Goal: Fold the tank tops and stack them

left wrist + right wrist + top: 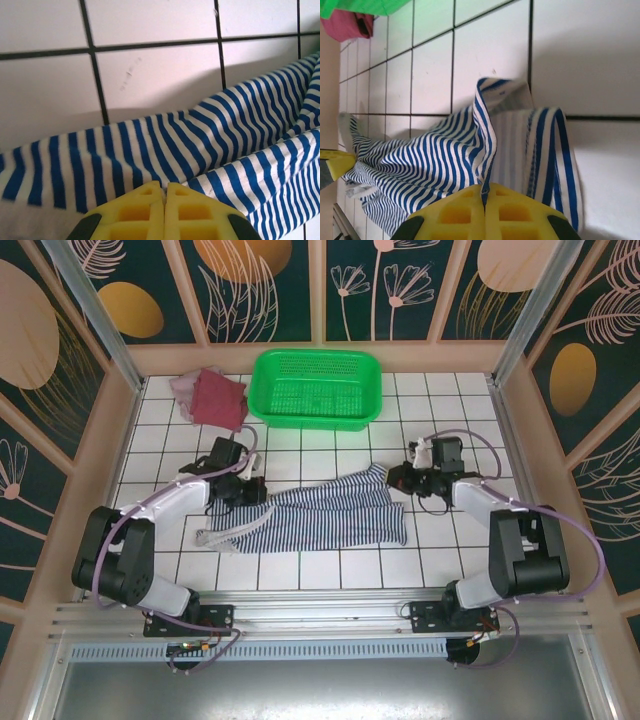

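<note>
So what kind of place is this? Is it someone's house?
Probably a robot practice booth, not a home: a white tiled table boxed in by dark flower-painted wall panels, with left robot arm and right robot arm bolted at its edge.

top external: high, behind arm bases, looks down and forward, whole bench (330, 570) in frame, far off. left wrist: tight behind left pincer (164, 189), faces bench close up. right wrist: tight behind right pincer (484, 191), frame rolled sideways. all three share striped tank top (320, 515).
</note>
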`<action>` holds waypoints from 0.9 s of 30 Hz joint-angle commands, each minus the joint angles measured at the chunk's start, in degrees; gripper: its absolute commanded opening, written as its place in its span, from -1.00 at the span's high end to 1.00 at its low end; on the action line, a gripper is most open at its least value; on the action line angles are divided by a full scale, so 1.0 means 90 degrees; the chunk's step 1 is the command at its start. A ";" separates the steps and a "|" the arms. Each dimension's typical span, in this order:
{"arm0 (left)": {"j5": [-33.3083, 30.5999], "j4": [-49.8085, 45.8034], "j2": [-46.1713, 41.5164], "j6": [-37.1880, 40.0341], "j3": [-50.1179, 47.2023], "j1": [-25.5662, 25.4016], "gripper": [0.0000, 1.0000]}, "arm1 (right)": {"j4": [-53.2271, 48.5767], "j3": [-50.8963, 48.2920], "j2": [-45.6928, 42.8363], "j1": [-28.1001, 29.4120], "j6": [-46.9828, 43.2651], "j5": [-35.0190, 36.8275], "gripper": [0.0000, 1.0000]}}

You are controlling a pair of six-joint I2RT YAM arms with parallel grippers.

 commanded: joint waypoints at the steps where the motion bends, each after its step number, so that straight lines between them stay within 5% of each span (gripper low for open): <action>1: 0.0068 0.0185 -0.0168 -0.0293 -0.0158 -0.0193 0.87 | -0.0345 -0.0356 -0.0457 -0.0067 0.0138 0.0293 0.87; 17: 0.0011 0.0026 -0.0292 -0.0542 -0.0710 -0.0250 0.67 | -0.1513 -0.1407 -0.1710 -0.0037 0.0823 0.1000 0.68; 22: 0.0196 -0.0451 -0.0889 -0.0721 -0.0717 -0.0243 0.33 | -0.1928 -0.0771 -0.1861 -0.0035 0.0658 0.0987 0.64; 27: -0.0932 -0.1669 -0.1034 -0.0516 -0.0072 -0.0147 0.02 | -0.1790 0.0151 -0.1752 0.0023 0.0594 0.0836 0.51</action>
